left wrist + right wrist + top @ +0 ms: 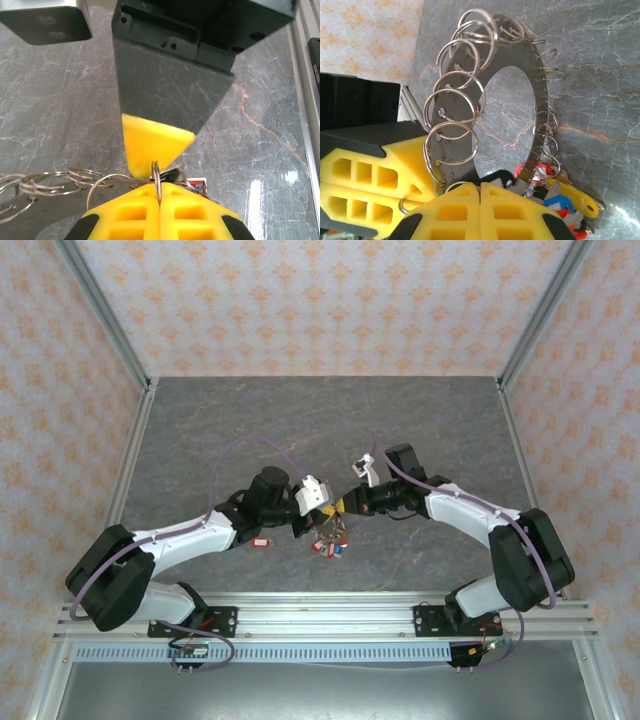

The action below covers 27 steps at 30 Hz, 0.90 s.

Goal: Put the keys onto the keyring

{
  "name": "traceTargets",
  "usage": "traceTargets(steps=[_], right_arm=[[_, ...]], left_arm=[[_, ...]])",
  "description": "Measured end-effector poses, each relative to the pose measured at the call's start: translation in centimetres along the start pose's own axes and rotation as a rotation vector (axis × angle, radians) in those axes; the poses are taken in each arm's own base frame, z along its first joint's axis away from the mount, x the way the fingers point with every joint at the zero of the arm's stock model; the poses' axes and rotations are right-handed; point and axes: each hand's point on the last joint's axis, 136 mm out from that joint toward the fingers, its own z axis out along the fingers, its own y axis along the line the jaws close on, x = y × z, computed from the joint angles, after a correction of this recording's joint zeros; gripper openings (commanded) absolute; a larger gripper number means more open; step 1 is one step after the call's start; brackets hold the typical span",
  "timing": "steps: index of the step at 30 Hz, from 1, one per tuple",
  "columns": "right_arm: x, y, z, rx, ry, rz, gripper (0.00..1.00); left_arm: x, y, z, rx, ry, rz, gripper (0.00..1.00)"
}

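The keyring (543,125) is a flat metal ring strung with many wire loops, held up off the table between both grippers. Keys with red, blue and yellow tags (328,540) hang from its lower part. My left gripper (160,189) is shut on one small split loop (156,175) of the keyring. My right gripper (480,186) is shut, and a dark-tagged key (498,178) pokes out from between its pads, right beside that loop. A red-tagged key (262,539) lies on the table beside the left arm.
The grey marbled tabletop (330,420) is walled by patterned panels and aluminium posts. A metal rail (330,610) runs along the near edge by the arm bases. The two grippers meet fingertip to fingertip above the middle of the table.
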Motion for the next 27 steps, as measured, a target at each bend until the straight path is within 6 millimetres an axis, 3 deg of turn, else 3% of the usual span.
traceTargets(steps=[9, 13, 19, 27], right_arm=[[-1.3, 1.3, -2.7, 0.016, -0.111, -0.065, 0.0], [-1.2, 1.5, -3.3, 0.032, -0.132, -0.101, 0.08], [-1.7, -1.1, -4.9, 0.218, -0.253, -0.14, 0.26], [-3.5, -4.9, -8.4, 0.518, -0.422, -0.126, 0.3]], left_arm=[[-0.8, 0.0, 0.0, 0.003, -0.002, 0.027, 0.0], [-0.8, 0.3, -0.1, -0.007, 0.016, 0.021, 0.0], [-0.6, 0.7, 0.1, -0.006, 0.087, 0.033, 0.0], [-0.1, 1.0, 0.9, 0.034, 0.218, 0.057, 0.0]])
